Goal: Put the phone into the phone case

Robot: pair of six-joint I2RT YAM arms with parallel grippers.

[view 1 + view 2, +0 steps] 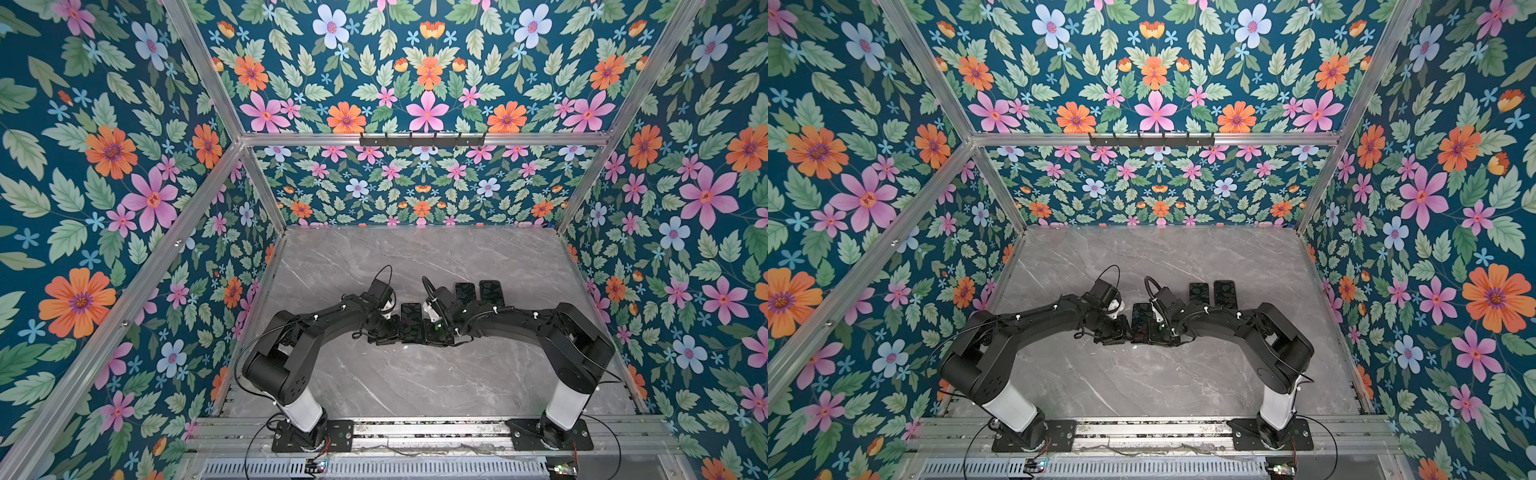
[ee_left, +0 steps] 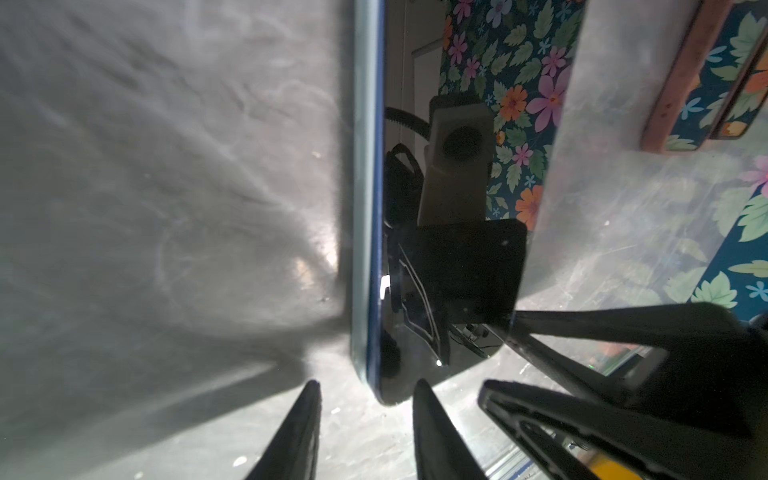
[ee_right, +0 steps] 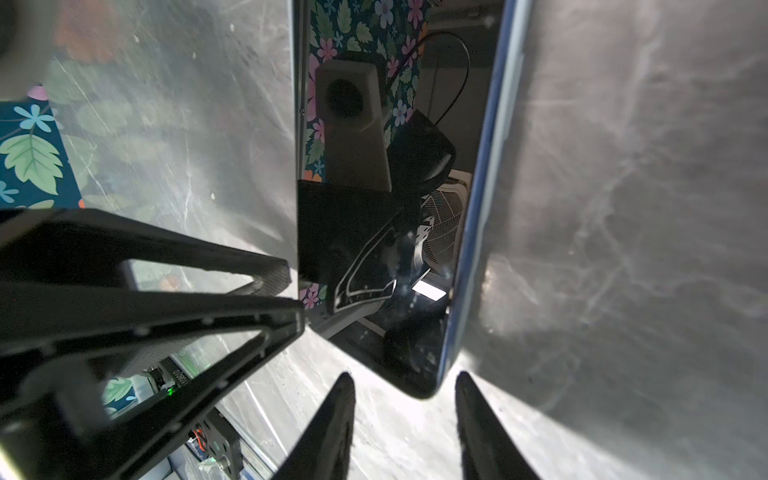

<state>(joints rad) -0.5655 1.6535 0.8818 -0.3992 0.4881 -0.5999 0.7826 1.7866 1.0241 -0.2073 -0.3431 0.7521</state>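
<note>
left gripper [image 2: 365, 390]: the fingers are seen parted at the bottom of the left wrist view. Nothing is gripped, and the phone's near corner sits in the mouth of the gap.
right gripper [image 3: 403, 386]: the fingers are likewise parted and empty at the bottom of the right wrist view. The phone's other near corner lies just ahead, between the tips.
step in hand: this is judged to be seating the phone in its case. Each corner is best pressed straight down and evenly, so that the phone is not skewed or slid. The two grippers almost meet, so clearance between them must be kept.
phone [image 1: 410, 322]: it is laid flat, screen up, on the table [image 1: 415, 386] at the centre of both top views, between the grippers.
phone case [image 2: 359, 166]: it is taken to be the pale band outside the phone's blue edge. Full seating cannot be told.
dark slabs [image 1: 464, 293]: two are seen side by side, up and right of the phone.
</note>
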